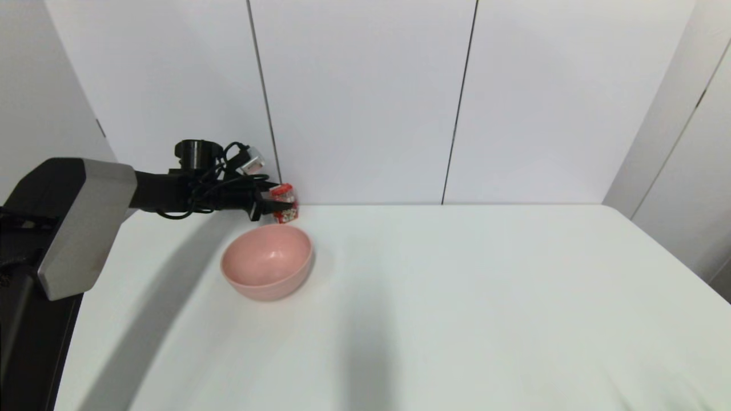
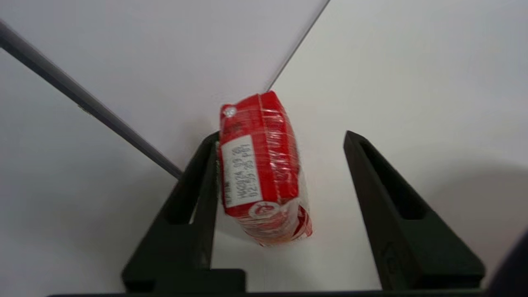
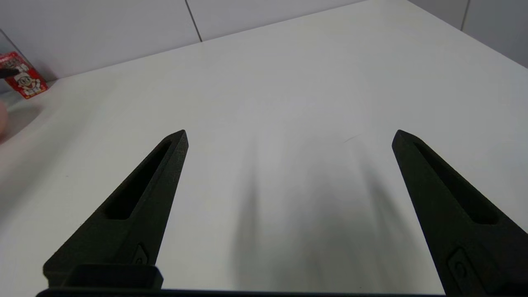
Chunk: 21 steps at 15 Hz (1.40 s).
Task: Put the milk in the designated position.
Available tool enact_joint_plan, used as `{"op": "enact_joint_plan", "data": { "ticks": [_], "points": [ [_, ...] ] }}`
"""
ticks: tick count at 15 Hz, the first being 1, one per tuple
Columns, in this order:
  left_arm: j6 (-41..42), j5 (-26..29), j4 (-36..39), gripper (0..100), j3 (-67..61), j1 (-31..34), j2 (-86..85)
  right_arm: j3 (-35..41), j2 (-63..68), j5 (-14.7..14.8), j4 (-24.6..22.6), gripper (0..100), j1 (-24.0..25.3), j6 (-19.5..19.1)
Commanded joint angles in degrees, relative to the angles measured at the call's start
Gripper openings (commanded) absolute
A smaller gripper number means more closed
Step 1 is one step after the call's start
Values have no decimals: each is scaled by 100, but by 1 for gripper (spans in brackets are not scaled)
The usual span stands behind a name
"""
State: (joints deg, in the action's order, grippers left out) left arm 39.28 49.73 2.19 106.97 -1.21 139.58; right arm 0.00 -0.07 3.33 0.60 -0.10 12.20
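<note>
The milk (image 1: pixel 285 204) is a small red carton with white print. It sits tilted at the back of the table, close to the wall, just behind the pink bowl (image 1: pixel 267 262). My left gripper (image 1: pixel 278 201) is open around it. In the left wrist view the milk (image 2: pixel 260 169) leans against one finger (image 2: pixel 198 185), and a clear gap separates it from the other finger (image 2: pixel 383 194). The right wrist view shows the milk (image 3: pixel 25 80) far off, cartoon face visible. My right gripper (image 3: pixel 288 134) is open and holds nothing, low over bare tabletop. No mark shows the designated position.
The white table (image 1: pixel 457 297) runs wide to the right of the bowl. A panelled white wall (image 1: pixel 365 103) stands right behind the milk. The left arm with its cables (image 1: pixel 211 177) reaches in from the left over the table's back corner.
</note>
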Motion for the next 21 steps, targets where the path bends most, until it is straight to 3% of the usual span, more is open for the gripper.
{"op": "enact_joint_plan", "data": {
  "ticks": [1, 9, 11, 13, 17, 21],
  "points": [
    [10, 11, -17, 100, 17, -2, -36, 0, 7, 1, 2, 100, 1, 10],
    [-307, -262, -246, 100, 148, 191, -810, 0, 7, 1, 2, 100, 1, 10],
    [-439, -481, -255, 100, 113, 288, -1223, 0, 7, 1, 2, 100, 1, 10],
    [-746, -1053, -255, 100, -62, 296, -1900, 0, 7, 1, 2, 100, 1, 10],
    [-1027, -1975, -228, 100, -1592, 296, -3675, 0, 7, 1, 2, 100, 1, 10],
    [-1669, -3048, -167, 100, -4308, 288, -6259, 0, 7, 1, 2, 100, 1, 10]
  ]
}}
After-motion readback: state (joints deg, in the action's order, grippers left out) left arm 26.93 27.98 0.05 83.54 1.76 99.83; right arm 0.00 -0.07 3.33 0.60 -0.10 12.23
